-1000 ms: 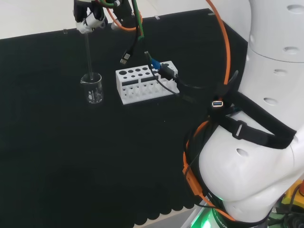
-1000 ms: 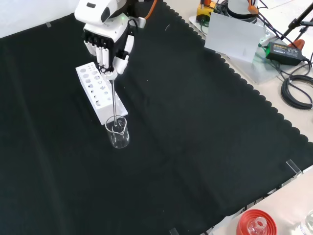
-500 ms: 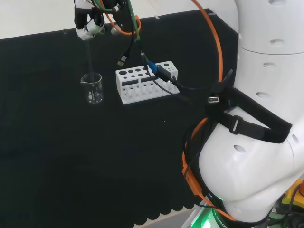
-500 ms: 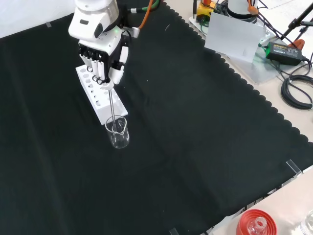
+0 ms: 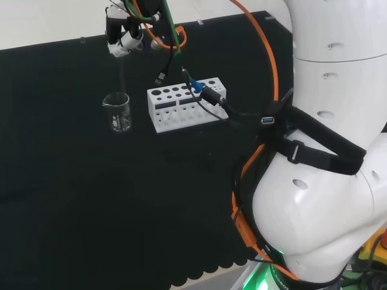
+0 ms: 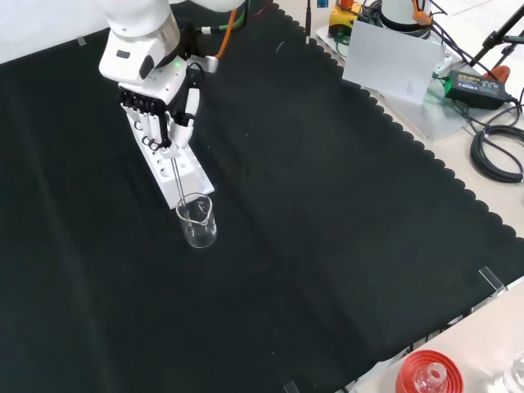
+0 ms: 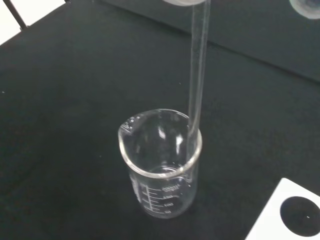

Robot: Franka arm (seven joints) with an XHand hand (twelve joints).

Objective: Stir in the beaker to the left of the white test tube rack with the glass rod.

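Note:
A clear glass beaker (image 5: 118,112) (image 6: 197,221) (image 7: 161,170) stands on the black cloth, left of the white test tube rack (image 5: 184,104) in the head view. The hand (image 5: 123,36) (image 6: 157,115) is above it, shut on the glass rod (image 5: 120,75) (image 6: 179,176) (image 7: 197,80). The rod hangs nearly upright with its lower end inside the beaker, close to the wall on the rack's side. In the front view the hand stands in front of the rack (image 6: 188,176) and hides some of its far part.
Orange and black cables (image 5: 211,96) hang over the rack. A red ribbed stand (image 6: 430,374) holding a flask sits at the cloth's near edge in the front view. Cables and a grey plate (image 6: 393,61) lie off the cloth at the top right.
The hand has moved right in the head view, down and left in the front view. The rod's top has gone with it, its lower end staying in the beaker.

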